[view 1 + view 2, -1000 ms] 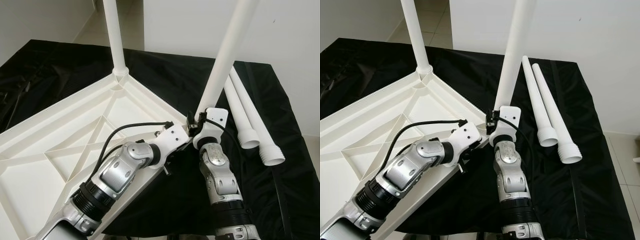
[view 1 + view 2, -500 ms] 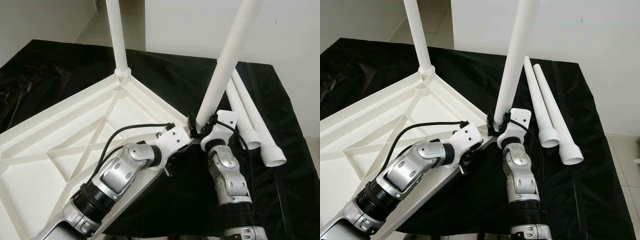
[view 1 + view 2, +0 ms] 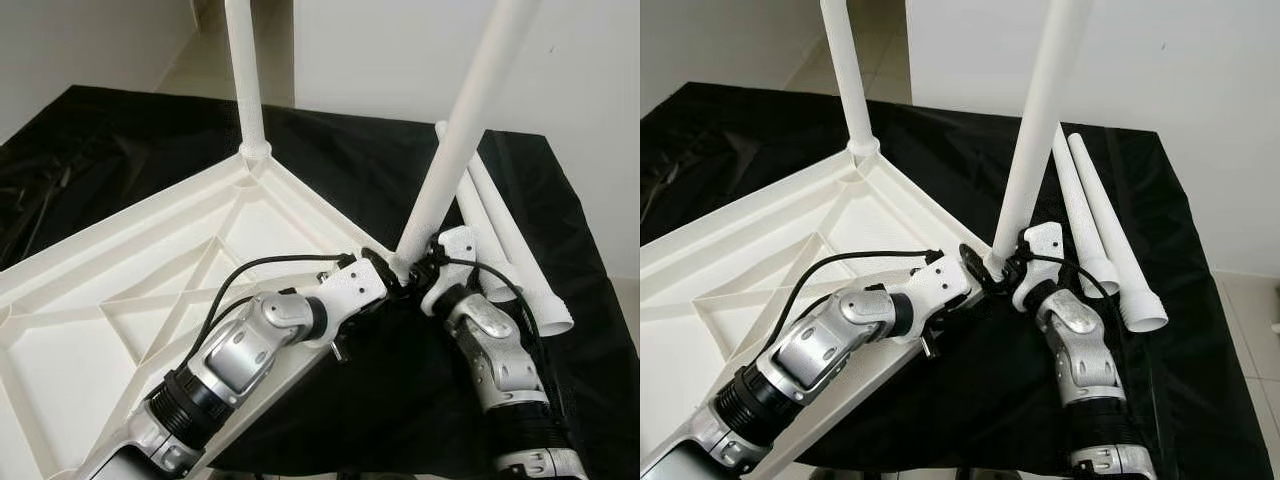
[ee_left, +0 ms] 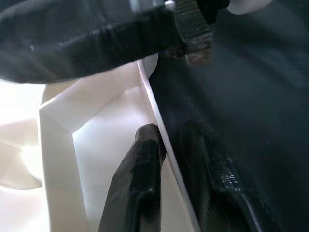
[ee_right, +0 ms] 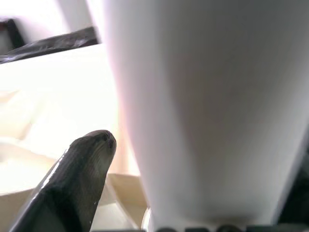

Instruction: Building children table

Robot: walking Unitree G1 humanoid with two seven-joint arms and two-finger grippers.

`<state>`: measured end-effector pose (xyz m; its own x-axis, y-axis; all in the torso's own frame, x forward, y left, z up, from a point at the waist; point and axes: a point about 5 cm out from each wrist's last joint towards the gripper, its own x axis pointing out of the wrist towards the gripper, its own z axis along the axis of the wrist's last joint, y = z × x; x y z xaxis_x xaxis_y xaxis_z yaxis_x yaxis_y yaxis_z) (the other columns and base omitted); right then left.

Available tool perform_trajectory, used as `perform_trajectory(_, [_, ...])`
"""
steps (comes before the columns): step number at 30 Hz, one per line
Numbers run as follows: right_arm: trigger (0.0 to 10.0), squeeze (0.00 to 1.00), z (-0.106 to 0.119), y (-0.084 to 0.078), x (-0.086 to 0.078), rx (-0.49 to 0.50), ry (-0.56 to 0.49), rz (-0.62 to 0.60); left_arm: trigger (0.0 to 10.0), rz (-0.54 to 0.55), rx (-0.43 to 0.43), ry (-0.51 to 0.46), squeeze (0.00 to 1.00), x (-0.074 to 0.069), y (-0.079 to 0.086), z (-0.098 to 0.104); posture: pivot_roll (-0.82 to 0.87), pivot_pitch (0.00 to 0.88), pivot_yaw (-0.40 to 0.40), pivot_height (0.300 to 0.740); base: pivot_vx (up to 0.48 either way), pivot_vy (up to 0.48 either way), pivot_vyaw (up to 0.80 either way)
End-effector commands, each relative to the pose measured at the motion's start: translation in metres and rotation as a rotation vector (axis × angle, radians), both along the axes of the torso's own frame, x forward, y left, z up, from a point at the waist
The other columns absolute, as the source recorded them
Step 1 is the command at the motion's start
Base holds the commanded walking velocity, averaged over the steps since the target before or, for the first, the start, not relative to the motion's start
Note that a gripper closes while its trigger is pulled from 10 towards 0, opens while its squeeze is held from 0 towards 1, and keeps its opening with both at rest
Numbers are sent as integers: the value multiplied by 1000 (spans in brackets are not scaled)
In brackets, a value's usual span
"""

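One white tabletop [image 3: 150, 260] is pinched at its rim by left gripper [image 4: 166, 145] fingers; one leg [image 3: 455, 150] stands between right gripper's open fingers. One leg [image 3: 243, 75] is fitted; two legs [image 3: 510, 250] are lying loose.

Both silver arms reach forward and converge, left hand [image 4: 166, 159] pinched closed, right hand [image 3: 425, 268] open around a leg.

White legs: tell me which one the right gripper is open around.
The tilted leg at the tabletop's near corner, with the right gripper open around its base. The far-corner leg stands upright unheld; two spare legs lie flat on the black cloth.
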<state>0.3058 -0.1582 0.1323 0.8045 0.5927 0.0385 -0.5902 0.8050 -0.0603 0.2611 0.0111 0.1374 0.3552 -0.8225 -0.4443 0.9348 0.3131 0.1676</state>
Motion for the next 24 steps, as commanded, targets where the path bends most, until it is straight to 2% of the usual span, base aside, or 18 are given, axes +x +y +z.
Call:
perform_trajectory(1, [10000,0,1,1,4,-12,2,78,10000,-72,22,77,0,-8,-2,-12,-43,31,-3,740,0,0,0])
perform_trajectory(8, [10000,0,2,-6,14,-41,16,120,10000,-65,18,75,0,-7,-2,-11,-31,34,-9,740,0,0,0])
perform_trajectory(14, [10000,0,3,-28,21,-73,42,136,10000,-48,15,75,0,-6,-1,-10,-22,46,-9,740,0,0,0])
perform_trajectory(16, [10000,0,3,-28,21,-73,42,136,10000,-48,15,75,0,-6,-1,-10,-22,46,-9,740,0,0,0])
perform_trajectory(17, [4706,0,4,-33,21,-79,46,139,10000,-48,15,75,0,-6,-1,-10,-22,46,-9,740,0,0,0])
perform_trajectory(18, [4706,0,4,-33,21,-79,46,139,10000,-48,15,75,0,-6,-1,-10,-22,46,-9,740,0,0,0])
perform_trajectory(19, [0,0,4,-38,21,-83,49,146,10000,-47,15,75,0,-6,-1,-9,-22,46,-9,740,0,0,0])
perform_trajectory(21, [0,0,3,-44,20,-87,53,156,10000,-49,14,77,0,-6,-1,-9,-28,51,-4,740,0,0,0])
perform_trajectory(24, [0,0,2,-45,19,-82,53,163,10000,-51,14,78,0,-6,-2,-9,-36,58,-1,740,0,0,0])
